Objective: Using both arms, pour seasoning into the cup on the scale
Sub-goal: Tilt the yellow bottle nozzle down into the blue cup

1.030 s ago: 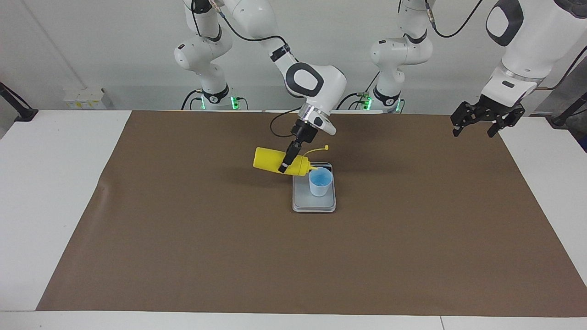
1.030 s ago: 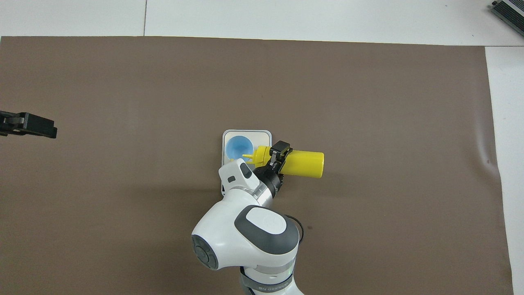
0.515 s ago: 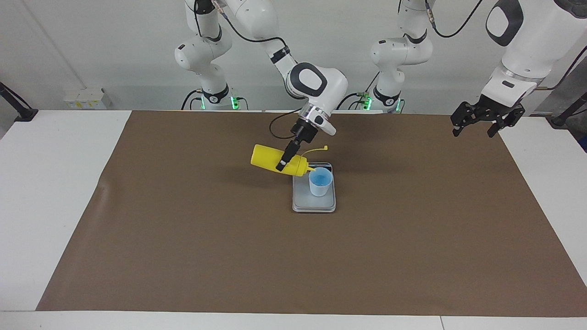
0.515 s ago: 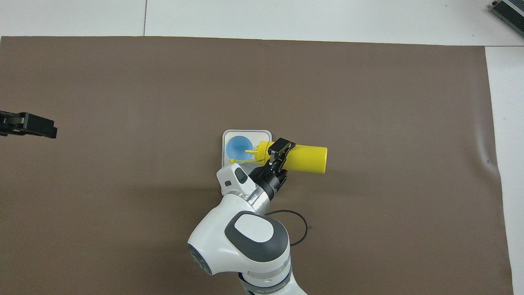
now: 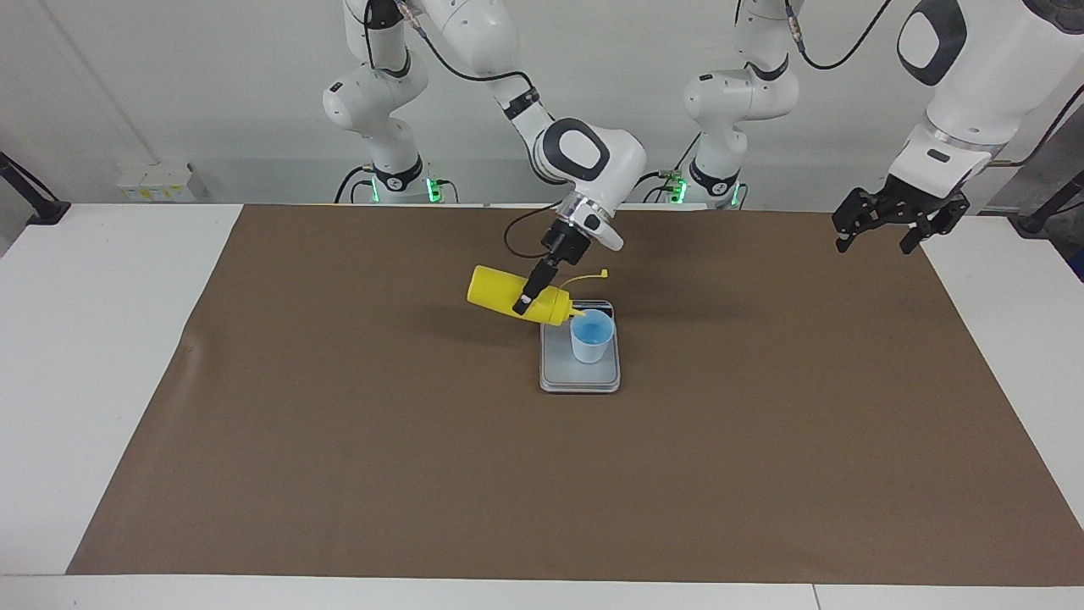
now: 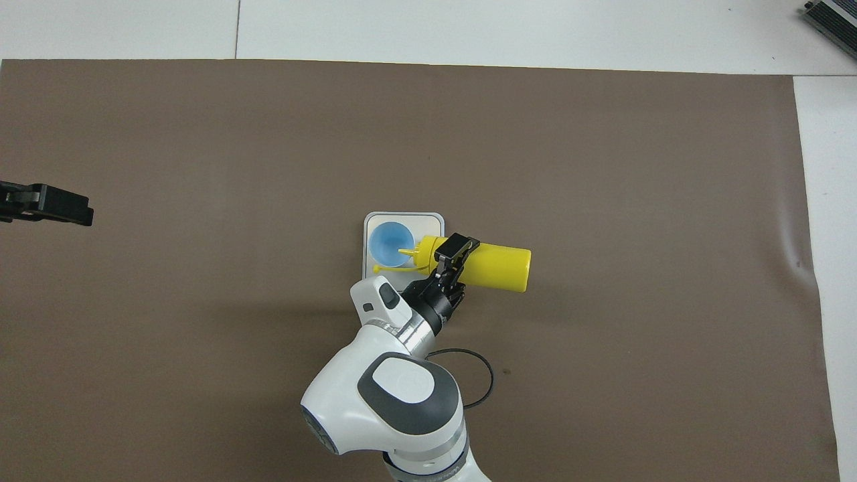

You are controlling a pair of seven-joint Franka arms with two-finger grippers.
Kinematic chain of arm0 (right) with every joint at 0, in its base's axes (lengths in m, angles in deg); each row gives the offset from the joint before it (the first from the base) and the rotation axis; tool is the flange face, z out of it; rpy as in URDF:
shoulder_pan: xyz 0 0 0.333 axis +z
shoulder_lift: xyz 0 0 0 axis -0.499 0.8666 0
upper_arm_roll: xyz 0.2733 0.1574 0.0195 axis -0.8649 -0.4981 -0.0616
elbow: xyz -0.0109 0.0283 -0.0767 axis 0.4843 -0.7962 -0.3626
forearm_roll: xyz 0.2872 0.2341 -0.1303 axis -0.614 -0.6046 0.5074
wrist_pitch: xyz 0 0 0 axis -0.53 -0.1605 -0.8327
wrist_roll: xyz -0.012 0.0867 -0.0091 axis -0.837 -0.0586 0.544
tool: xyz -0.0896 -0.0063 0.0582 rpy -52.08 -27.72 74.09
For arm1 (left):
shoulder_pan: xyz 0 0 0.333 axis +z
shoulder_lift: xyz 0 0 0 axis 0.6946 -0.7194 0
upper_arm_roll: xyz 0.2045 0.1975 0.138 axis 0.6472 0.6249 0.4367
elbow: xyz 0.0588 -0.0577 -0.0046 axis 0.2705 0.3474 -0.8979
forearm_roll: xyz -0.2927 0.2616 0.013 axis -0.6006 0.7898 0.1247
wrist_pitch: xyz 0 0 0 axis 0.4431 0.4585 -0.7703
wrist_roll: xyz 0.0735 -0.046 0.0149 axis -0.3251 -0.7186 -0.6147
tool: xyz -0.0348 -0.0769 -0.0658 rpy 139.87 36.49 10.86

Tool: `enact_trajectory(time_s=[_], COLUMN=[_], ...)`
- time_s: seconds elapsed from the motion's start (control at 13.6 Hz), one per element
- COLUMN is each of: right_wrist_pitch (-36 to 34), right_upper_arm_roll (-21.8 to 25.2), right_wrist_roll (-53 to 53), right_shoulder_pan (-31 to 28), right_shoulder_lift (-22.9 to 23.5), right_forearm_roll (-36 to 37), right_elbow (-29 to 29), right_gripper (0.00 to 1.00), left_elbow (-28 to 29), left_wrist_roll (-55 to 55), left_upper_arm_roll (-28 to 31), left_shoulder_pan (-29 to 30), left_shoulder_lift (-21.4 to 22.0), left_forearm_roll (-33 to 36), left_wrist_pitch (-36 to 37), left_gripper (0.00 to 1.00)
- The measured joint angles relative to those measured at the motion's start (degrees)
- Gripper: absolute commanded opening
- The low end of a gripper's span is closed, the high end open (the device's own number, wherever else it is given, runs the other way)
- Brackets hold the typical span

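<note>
Two views show the pouring step in hand. Seen from across the worktop [image 5: 102, 339], the right claw [image 5: 527, 302] is clamped around the seasoning bottle [image 5: 508, 296] near its nozzle end, holding it tipped almost flat in the air, base raised and nozzle slanting down to the rim of the cup [image 5: 591, 335]. The cup stands on the scale [image 5: 579, 377], at the end farther from the robots. The cap strap [image 5: 588, 277] sticks out above the nozzle, so the nozzle is uncapped. No stream is visible, so whether seasoning is flowing cannot be told. The left claw [image 5: 876, 232] hangs wide and empty over the left arm's end of the brown mat [image 5: 339, 466], waiting, well apart from the scale.

From overhead, the bottle [image 6: 492, 260] lies across the scale's [image 6: 404, 217] edge with its nozzle tip over the cup's [image 6: 391, 244] mouth; the right claw [image 6: 447, 258] grips it crosswise. Only the tip of the left claw [image 6: 50, 205] shows.

Next, I judge, the right arm must either tilt further to pour or level the bottle and lift it away without nudging the cup.
</note>
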Motion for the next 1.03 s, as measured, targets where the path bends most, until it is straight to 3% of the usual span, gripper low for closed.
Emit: enact_trajectory(time_s=[0.52,1.03], right_wrist_pitch=[0.14,13.76], right_upper_arm_roll=[0.08,0.16], right_wrist_roll=[1.71,0.01], right_shoulder_pan=[-1.21,-9.64], right_shoulder_lift=[-0.38,-7.9], right_forearm_roll=[-0.62,-11.34], right_elbow=[0.46,-4.35], right_gripper=[0.5,0.49], left_elbow=[0.0,0.0], left_wrist_roll=[0.0,0.0], left_upper_arm_roll=[0.0,0.0], left_shoulder_pan=[0.0,0.0], left_shoulder_lift=[0.0,0.0], left_forearm_roll=[0.0,0.0], left_wrist_pitch=[0.0,0.0], left_gripper=[1.0,1.0])
